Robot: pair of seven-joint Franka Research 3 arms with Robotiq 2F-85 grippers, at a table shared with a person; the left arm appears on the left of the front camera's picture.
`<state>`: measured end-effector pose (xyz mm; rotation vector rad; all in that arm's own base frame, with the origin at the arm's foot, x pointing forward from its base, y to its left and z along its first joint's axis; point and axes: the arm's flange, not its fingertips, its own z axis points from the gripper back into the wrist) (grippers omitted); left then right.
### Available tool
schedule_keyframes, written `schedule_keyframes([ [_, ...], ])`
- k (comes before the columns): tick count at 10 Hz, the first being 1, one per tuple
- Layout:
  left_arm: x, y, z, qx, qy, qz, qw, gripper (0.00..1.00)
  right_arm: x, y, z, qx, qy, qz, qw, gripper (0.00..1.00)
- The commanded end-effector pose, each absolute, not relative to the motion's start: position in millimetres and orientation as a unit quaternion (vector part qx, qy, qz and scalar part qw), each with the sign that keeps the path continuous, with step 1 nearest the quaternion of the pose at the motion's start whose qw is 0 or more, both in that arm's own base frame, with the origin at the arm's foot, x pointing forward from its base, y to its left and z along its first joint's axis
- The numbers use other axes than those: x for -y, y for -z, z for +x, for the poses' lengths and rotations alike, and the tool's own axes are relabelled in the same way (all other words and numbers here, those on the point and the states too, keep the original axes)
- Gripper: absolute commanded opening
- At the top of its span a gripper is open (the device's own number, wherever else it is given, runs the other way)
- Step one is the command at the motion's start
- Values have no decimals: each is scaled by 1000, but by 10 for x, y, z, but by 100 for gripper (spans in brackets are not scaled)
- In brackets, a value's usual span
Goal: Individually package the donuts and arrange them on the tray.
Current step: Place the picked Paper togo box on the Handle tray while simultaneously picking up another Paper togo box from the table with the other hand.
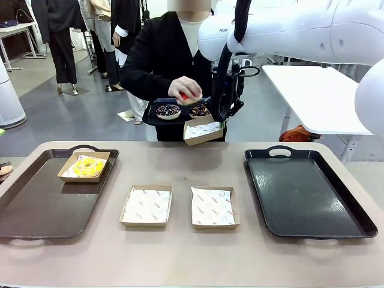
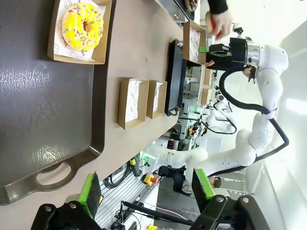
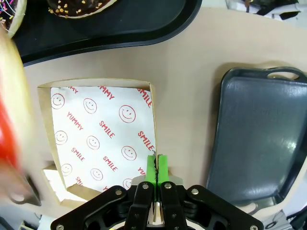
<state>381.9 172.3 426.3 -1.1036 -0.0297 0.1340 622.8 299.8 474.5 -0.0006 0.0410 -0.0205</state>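
Red print on the white paper liner [image 3: 96, 134] of the cardboard box [image 3: 55, 179] pinched by the right gripper [image 3: 157, 160], at 9 o'clock in the right wrist view, repeats "YUMMY" and "SMILE" among smiley faces. The right arm [image 1: 223, 31], at 12 o'clock in the front view, reads "FRAN", with the rest hidden.

Front camera faces across the table [image 1: 180, 171]; right wrist camera looks down, close — both show the raised box [image 1: 203, 133].

- Yellow-iced donut [image 1: 86, 165] lies flat, boxed, on the left tray [image 1: 36, 207].
- Red-iced donut [image 1: 185, 96] sits in the person's hand [image 1: 182, 88].
- Dark sprinkled donut [image 1: 168, 110] and chocolate donut [image 1: 199, 110] rest on the held tray [image 1: 157, 120].
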Motion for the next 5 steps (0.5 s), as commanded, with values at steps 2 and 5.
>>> schedule_keyframes([
  [2, -1711, -4284, 3788, 18, -64, -525, 849, 100, -2995, -4756, 6218, -18, 10, 0, 1000, 0],
  [5, -1711, -4284, 3788, 18, -64, -525, 849, 100, -2995, -4756, 6218, -18, 10, 0, 1000, 0],
])
